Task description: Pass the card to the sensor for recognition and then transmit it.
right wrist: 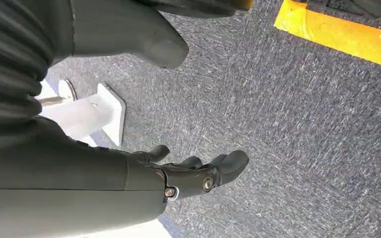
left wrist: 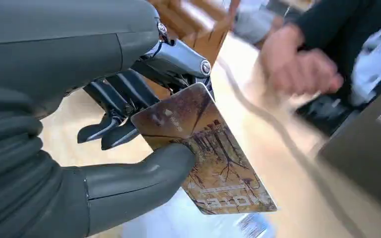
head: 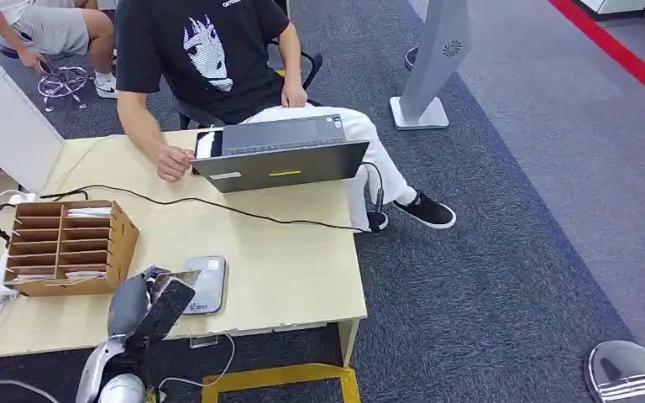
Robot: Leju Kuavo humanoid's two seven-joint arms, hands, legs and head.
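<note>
My left hand [head: 155,304] hovers over the table's front edge, pinching a brown card [left wrist: 206,158] printed with bare trees between its thumb and dark fingers [left wrist: 114,111]. In the head view the card [head: 178,279] sits just left of the grey sensor pad [head: 207,284], overlapping its far-left part. My right hand [right wrist: 198,176] hangs at my side above the carpet, fingers apart and holding nothing.
A wooden slotted card box [head: 65,245] stands left of my hand. A black cable [head: 218,206] crosses the wooden table [head: 294,260]. A seated person rests a hand [head: 173,161] beside an open laptop [head: 281,155] at the far edge. A yellow floor frame [head: 277,379] lies below.
</note>
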